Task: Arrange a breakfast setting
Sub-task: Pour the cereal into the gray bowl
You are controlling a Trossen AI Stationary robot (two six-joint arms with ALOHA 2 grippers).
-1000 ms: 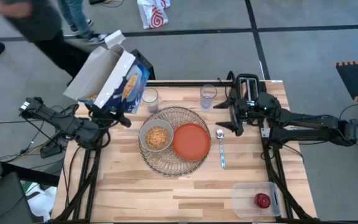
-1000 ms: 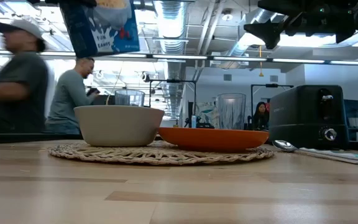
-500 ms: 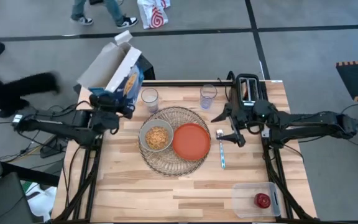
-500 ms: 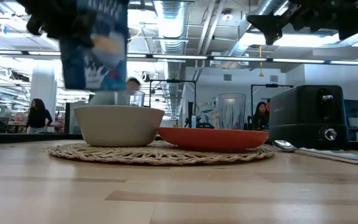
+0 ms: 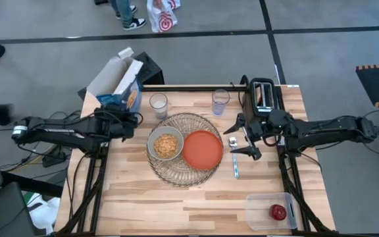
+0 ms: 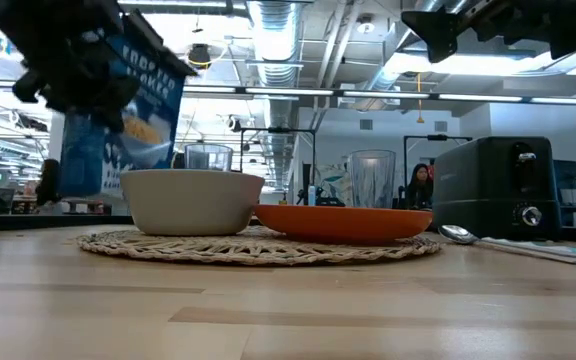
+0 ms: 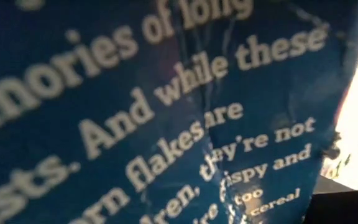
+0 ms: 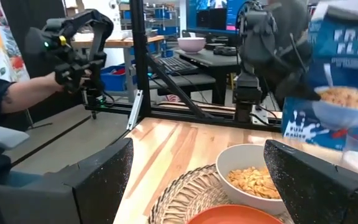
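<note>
High view centres on the round wire mat, which carries the grey bowl filled with cereal and, touching it on the right, the orange plate. Left of the mat, at the table's far-left corner, the left gripper pinches the blue-white cereal box between its fingers — flaps open, box tilted in the low view. Just behind the mat stand two clear glasses, one near the box, one near the black toaster. Right of the mat lies the metal spoon, and the right gripper hangs over it with jaws spread wide. Well off toward the near-right corner, a clear plastic tub holds the red apple.
</note>
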